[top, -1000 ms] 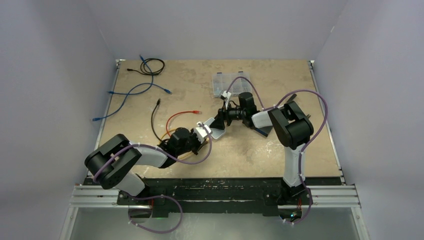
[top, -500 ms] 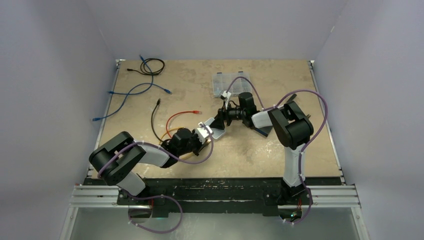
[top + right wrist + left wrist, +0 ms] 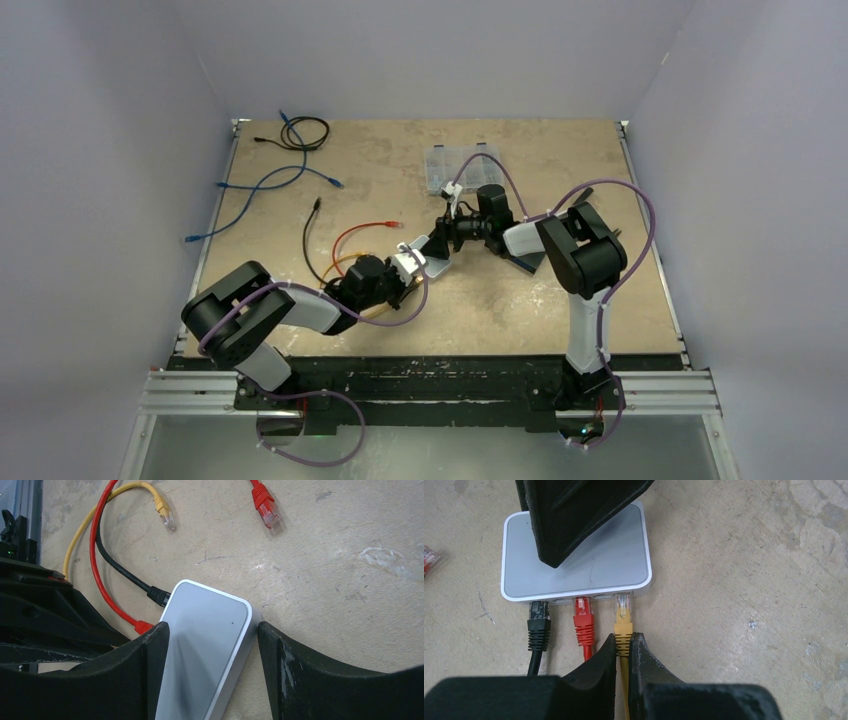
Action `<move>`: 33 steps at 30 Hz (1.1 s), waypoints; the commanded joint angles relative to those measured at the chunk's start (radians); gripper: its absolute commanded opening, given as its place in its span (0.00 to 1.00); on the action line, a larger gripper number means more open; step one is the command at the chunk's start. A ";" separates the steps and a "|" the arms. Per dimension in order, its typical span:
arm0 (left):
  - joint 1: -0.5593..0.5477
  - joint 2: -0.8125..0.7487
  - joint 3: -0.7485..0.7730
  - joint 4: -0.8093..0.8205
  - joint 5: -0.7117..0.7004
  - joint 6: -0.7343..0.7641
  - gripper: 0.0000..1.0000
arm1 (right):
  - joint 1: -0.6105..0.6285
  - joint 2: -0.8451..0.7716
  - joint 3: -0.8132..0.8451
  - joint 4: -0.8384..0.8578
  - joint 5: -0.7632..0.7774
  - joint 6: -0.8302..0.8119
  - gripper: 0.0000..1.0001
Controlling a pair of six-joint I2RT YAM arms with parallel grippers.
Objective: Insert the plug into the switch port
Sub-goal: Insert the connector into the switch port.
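Note:
In the left wrist view the white-and-grey switch [image 3: 594, 565] lies flat with its ports facing me. A black plug [image 3: 538, 622] and a red plug [image 3: 584, 622] sit in two ports. The yellow plug [image 3: 623, 617] lines up with the port to their right, its clear tip at the switch's front edge. My left gripper [image 3: 623, 644] is shut on the yellow plug's ribbed boot. My right gripper [image 3: 212, 630] straddles the switch [image 3: 210, 645], with one finger on its left edge and the other against its right corner. In the top view both grippers meet at the switch [image 3: 434, 266].
The loose far ends of the yellow cable [image 3: 165, 512] and red cable [image 3: 265, 505] lie on the table to the left of the switch. A blue cable [image 3: 260, 188] and a black coil [image 3: 305, 130] lie at the back left. A clear parts box [image 3: 455, 165] stands behind the right arm.
My left arm has shifted slightly forward toward the switch, carrying the yellow plug with it. The right arm and the switch have stayed put.

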 commanded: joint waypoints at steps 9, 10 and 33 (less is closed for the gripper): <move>-0.003 0.010 0.029 0.082 -0.017 -0.043 0.00 | 0.005 0.005 -0.012 -0.059 0.042 0.012 0.68; -0.004 0.015 0.028 0.089 -0.015 -0.059 0.00 | 0.004 0.005 -0.012 -0.059 0.042 0.013 0.68; -0.020 0.107 -0.024 0.262 -0.094 -0.144 0.00 | -0.061 -0.060 -0.156 0.095 0.062 0.246 0.65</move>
